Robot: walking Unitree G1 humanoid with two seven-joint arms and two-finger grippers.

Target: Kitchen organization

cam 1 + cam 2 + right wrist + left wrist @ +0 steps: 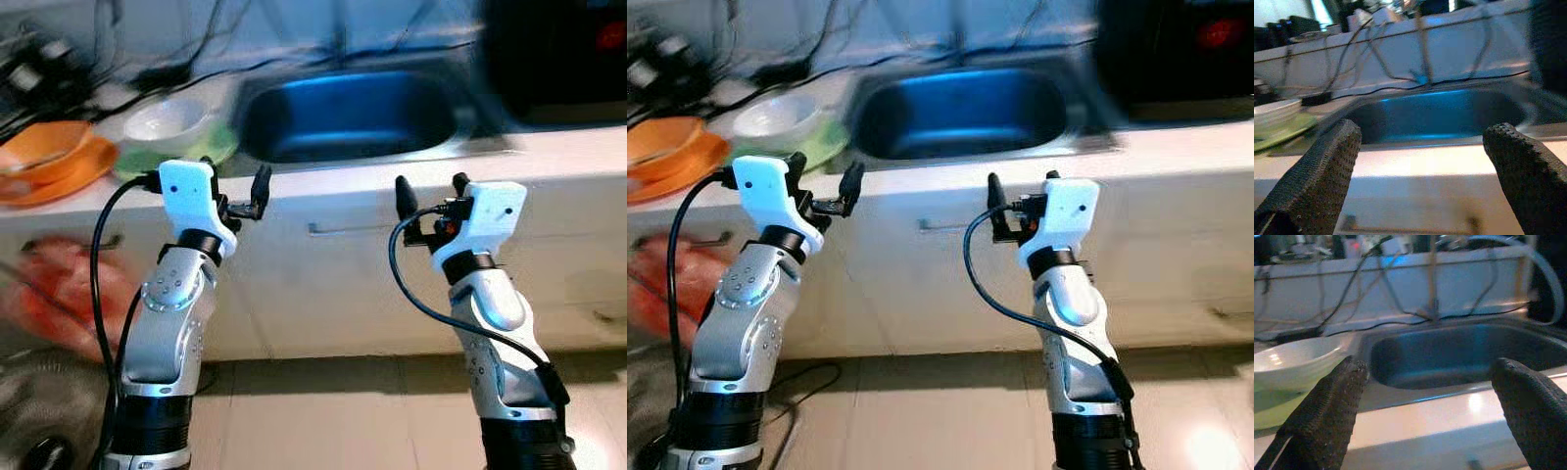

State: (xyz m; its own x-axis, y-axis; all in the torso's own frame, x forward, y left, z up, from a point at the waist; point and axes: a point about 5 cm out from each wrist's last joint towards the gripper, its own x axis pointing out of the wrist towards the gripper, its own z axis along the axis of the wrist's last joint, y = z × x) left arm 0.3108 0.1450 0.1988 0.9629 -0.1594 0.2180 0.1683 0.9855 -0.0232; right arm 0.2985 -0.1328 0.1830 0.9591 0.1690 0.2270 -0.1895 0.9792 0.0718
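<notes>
- Plainly, the white ceramic bowl on the green plate lies at eleven o'clock from the left gripper, the nearer one, fingers spread empty.
- Right gripper, also spread, faces the steel sink at twelve.

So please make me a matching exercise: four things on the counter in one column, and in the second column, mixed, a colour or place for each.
Things:
1. sink
2. white bowl
3. orange bowl
4. left gripper

Descriptions:
A. sits on a green plate
B. open, raised before the counter edge
C. farthest to the robot's left on the counter
D. dark basin with a bluish shine

Pairs: 1-D, 2-A, 3-C, 4-B
</notes>
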